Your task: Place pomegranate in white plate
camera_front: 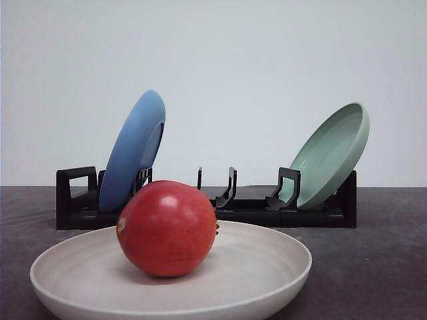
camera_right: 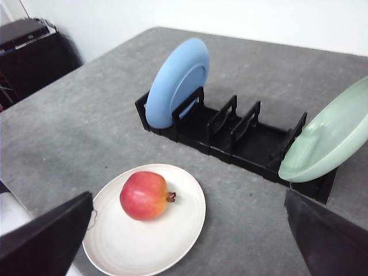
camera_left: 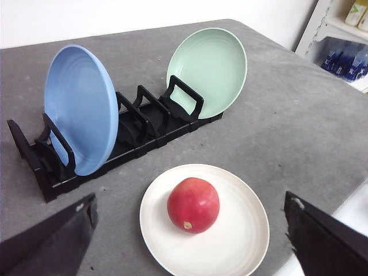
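Pomegranate (camera_left: 193,204) rests on its side in the white plate (camera_left: 241,247), a little off centre, crown stub to the right. Plate sits flat on the grey counter (camera_left: 299,132), just in front of the black dish rack (camera_left: 138,135). Rack holds blue plate (camera_left: 80,109) and pale green plate (camera_left: 210,69), both leaning. Left hand (camera_left: 190,253) fingers spread wide apart, holding nothing. Right hand (camera_right: 190,253) likewise apart, holding nothing.

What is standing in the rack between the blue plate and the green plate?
No plate stands between the blue plate and the green plate: the black rack has only empty dividers there, seen in the right wrist view.
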You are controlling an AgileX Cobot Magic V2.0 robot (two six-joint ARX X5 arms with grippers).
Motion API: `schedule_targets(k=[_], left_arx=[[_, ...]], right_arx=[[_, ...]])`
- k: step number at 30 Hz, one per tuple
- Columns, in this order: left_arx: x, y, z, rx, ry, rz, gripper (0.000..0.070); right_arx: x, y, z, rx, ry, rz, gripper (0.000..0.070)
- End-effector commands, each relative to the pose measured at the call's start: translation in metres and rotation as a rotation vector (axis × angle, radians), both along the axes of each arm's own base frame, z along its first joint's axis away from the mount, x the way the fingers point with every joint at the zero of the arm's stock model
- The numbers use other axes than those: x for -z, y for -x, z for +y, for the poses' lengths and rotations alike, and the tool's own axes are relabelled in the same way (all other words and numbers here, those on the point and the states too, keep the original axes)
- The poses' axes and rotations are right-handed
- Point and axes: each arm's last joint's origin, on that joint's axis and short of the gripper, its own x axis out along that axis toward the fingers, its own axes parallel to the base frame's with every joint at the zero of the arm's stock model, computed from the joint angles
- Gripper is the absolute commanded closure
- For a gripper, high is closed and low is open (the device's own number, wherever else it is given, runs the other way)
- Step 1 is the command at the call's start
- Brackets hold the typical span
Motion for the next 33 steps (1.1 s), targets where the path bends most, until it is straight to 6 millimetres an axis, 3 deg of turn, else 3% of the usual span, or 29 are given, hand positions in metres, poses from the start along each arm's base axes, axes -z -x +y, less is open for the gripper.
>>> schedule_targets(k=[1, 2, 3, 4, 5, 7, 26, 33], left_arx=[[-0.003, 0.0, 0.0, 0.006, -0.011, -0.026, 0.0196], [-0.002, 0.0, 0.0, 0.004, -0.017, -0.027, 0.0464], [-0.002, 0.0, 0.0, 0.003, -0.024, -0.027, 0.0695], [-0.002, 0.0, 0.0, -0.005, -0.024, -0.03, 0.0658], [-0.002, 0.0, 0.001, -0.01, -0.024, -0.032, 0.07], [-0.002, 0.0, 0.001, -0.016, -0.019, -0.034, 0.07], [-0.001, 0.0, 0.002, -0.024, -0.018, -0.036, 0.07], [0.003, -0.01, 0.013, -0.266, -0.071, -0.063, 0.07]], right_arx=[[-0.004, 0.001, 0.0, -0.003, -0.021, -0.007, 0.0025], [-0.003, 0.0, 0.0, -0.003, -0.019, -0.005, 0.0255], [-0.003, 0.0, 0.0, -0.003, -0.017, -0.003, 0.0585], [-0.003, 0.0, 0.0, -0.005, -0.013, -0.006, 0.0693], [-0.003, 0.0, 0.0, -0.001, -0.012, -0.009, 0.0649], [-0.004, 0.0, 0.0, 0.001, -0.013, -0.012, 0.0674], [-0.004, 0.0, 0.0, 0.0, -0.017, -0.016, 0.0673], [-0.004, 0.0, 0.0, 0.0, -0.017, -0.016, 0.0673]])
